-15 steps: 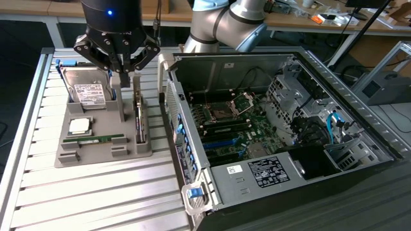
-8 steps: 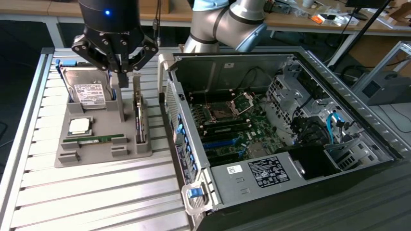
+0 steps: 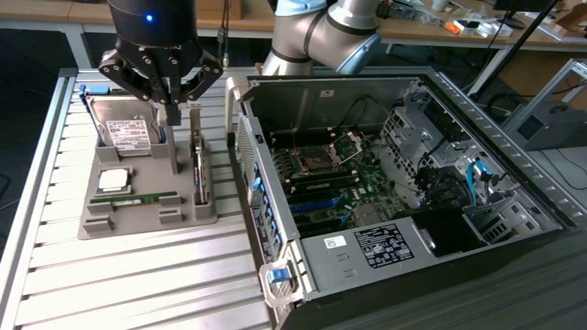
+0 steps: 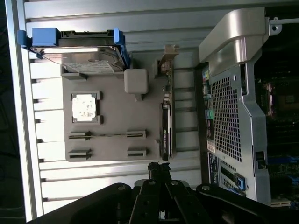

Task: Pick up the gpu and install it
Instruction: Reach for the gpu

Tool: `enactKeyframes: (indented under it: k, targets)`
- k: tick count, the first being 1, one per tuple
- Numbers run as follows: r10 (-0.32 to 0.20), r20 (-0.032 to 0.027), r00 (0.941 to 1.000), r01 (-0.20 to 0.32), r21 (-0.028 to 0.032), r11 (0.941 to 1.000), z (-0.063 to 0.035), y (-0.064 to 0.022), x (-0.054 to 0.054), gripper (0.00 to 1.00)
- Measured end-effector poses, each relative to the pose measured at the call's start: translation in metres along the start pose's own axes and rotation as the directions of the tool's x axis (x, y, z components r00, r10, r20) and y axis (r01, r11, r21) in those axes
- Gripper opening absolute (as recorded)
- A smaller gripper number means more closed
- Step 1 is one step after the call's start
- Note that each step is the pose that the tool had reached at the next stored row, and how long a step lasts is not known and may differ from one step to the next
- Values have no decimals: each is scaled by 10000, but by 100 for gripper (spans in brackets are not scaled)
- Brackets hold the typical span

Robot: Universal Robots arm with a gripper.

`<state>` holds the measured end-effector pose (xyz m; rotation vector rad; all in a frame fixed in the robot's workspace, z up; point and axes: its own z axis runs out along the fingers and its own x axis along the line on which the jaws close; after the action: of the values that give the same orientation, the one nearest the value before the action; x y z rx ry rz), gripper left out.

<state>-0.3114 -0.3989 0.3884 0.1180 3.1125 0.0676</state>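
One gpu [image 3: 197,168] stands on edge in the grey tray [image 3: 128,221], on a slatted metal table [image 3: 137,275] beside the open case [image 3: 317,265]. Gripper [image 3: 172,113] hovers just above it, jaws pressed together, empty. Exterior view also catches cluttered desks [image 3: 422,31] behind.

Grey tray [image 3: 137,184] on silver ribbed table [image 3: 137,275]: dark gpu [image 3: 198,168] with silver bracket; silver hard drive [image 3: 124,130], white label, blue carrier; green memory stick [image 3: 137,200]. Over the tray, black gripper [image 3: 174,113], blue light. Beside the tray, case [image 4: 226,116], perforated silver panel.
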Motion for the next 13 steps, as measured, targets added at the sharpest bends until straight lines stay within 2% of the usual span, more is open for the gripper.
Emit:
enactKeyframes:
  k: [13]
  targets:
    - [1,0,10000,-1,0,10000,1,-4,57,10]
